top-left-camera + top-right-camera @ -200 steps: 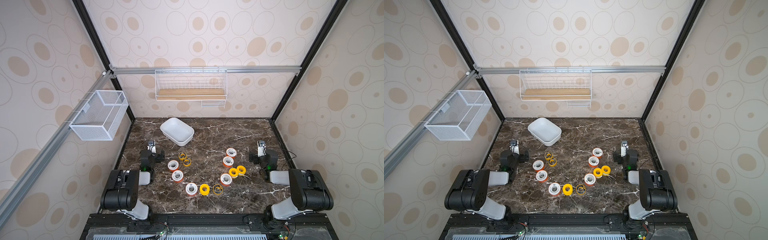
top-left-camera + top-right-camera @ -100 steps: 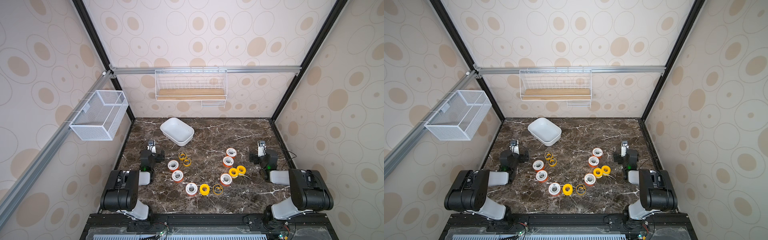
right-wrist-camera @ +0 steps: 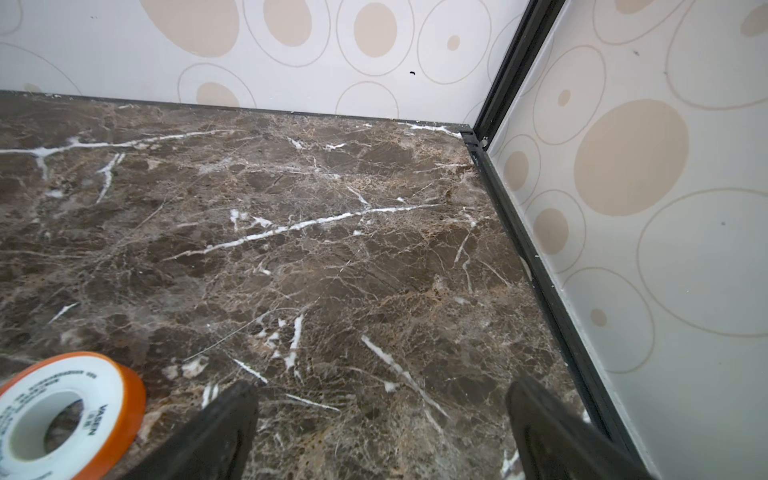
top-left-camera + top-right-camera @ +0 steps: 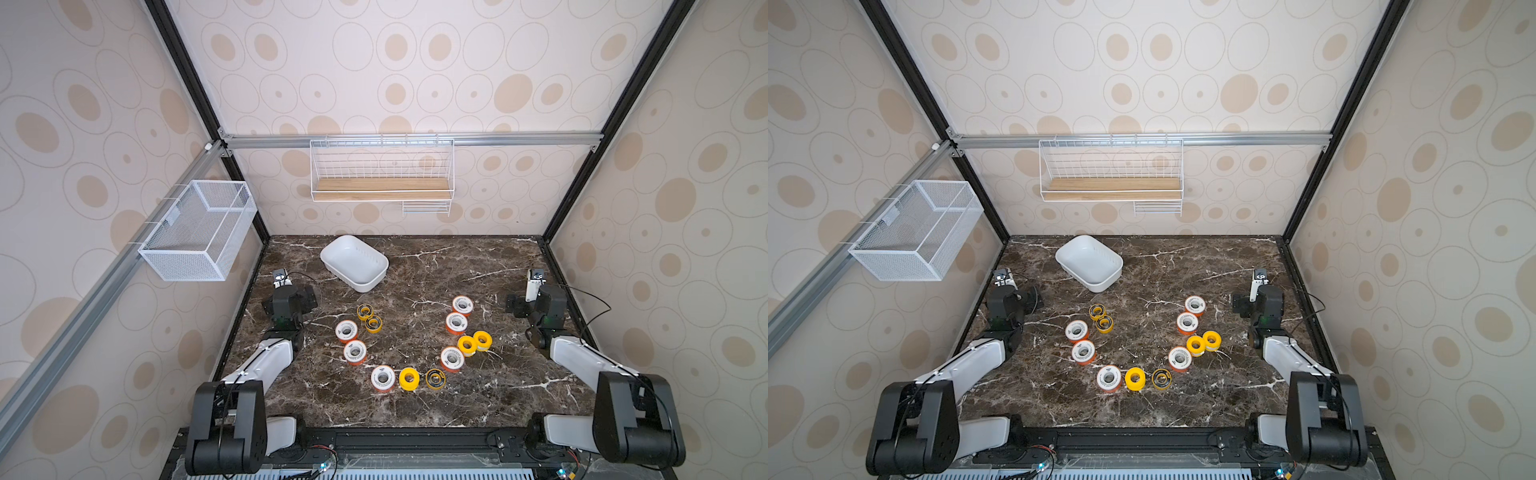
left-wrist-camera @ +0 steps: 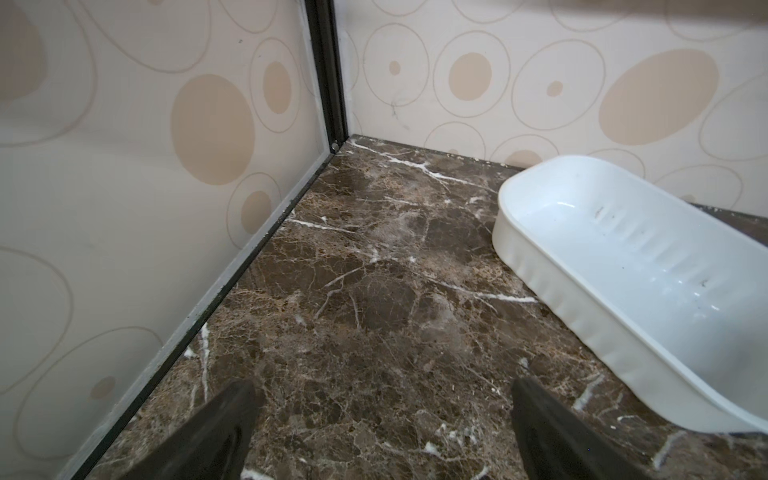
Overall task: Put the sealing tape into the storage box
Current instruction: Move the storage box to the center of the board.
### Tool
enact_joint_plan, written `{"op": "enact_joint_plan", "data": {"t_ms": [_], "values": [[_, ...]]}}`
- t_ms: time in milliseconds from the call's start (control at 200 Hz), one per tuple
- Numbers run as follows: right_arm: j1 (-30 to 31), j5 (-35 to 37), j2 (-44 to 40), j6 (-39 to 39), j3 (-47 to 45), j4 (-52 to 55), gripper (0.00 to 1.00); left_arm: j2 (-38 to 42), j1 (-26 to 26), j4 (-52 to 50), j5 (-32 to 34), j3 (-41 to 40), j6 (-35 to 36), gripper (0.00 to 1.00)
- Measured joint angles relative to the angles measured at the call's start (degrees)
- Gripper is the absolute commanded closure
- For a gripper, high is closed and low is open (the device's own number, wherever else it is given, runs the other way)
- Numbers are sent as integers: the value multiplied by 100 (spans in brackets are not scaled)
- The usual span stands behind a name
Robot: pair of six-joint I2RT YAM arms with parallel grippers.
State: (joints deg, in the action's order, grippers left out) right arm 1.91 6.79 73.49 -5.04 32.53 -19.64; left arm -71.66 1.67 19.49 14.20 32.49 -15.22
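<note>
Covering the whole floor of the cell, a dark marble table is seen in both top views, and every task item is set on it. A wire shelf with a wooden board is hung on the back wall, and a white mesh basket is hung on the side wall, both above the table. The left arm and the right arm are folded low along the two side edges, well apart from each other. The storage box, a white rounded tub, is placed at an angle near the back, closer to the left arm. In the left wrist view it is seen near the left gripper, whose jaws are spread wide over bare marble. The jaws of the right gripper are likewise spread wide over bare marble. The sealing tape, twelve small spools, is laid flat in a loose arc between the arms, in front of the storage box and apart from it. Six spools are white-faced with orange rims, three solid yellow and three yellow with dark centres. One white-faced spool is seen just beside a finger of the right gripper, apart from it.
</note>
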Motion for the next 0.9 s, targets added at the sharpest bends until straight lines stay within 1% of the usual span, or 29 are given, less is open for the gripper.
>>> {"op": "enact_joint_plan", "data": {"t_ms": [115,220,290,391,446,536,641,691,791,866,901], "values": [[0,-256,-105,-330,446,820,0,236,0,-592,20,81,-374,1],[17,-667,-236,-590,610,1163,0,299,4,-1237,-116,225,-791,1],[70,-986,-323,-739,610,1335,0,295,15,-1558,-411,321,-1152,1],[317,-1307,-411,-914,595,1534,0,179,15,-1840,-1038,442,-1635,1],[527,-1403,-507,-992,531,1565,0,-7,15,-1965,-1410,557,-1864,2],[881,-1462,-708,-1088,369,1582,0,-431,7,-2149,-1969,837,-2170,6],[1281,-1456,-800,-1137,232,1578,0,-970,-81,-2391,-2406,1287,-2385,15],[1408,-1443,-796,-1150,186,1567,0,-1231,-120,-2535,-2553,1567,-2441,24],[1543,-1443,-763,-1150,142,1563,0,-1751,-251,-2782,-2778,2175,-2514,37],[1545,-1436,-730,-1150,142,1558,0,-2100,-367,-2914,-2876,2608,-2531,42],[1543,-1429,-717,-1150,142,1558,0,-2240,-413,-2981,-2903,2782,-2531,43]]}}
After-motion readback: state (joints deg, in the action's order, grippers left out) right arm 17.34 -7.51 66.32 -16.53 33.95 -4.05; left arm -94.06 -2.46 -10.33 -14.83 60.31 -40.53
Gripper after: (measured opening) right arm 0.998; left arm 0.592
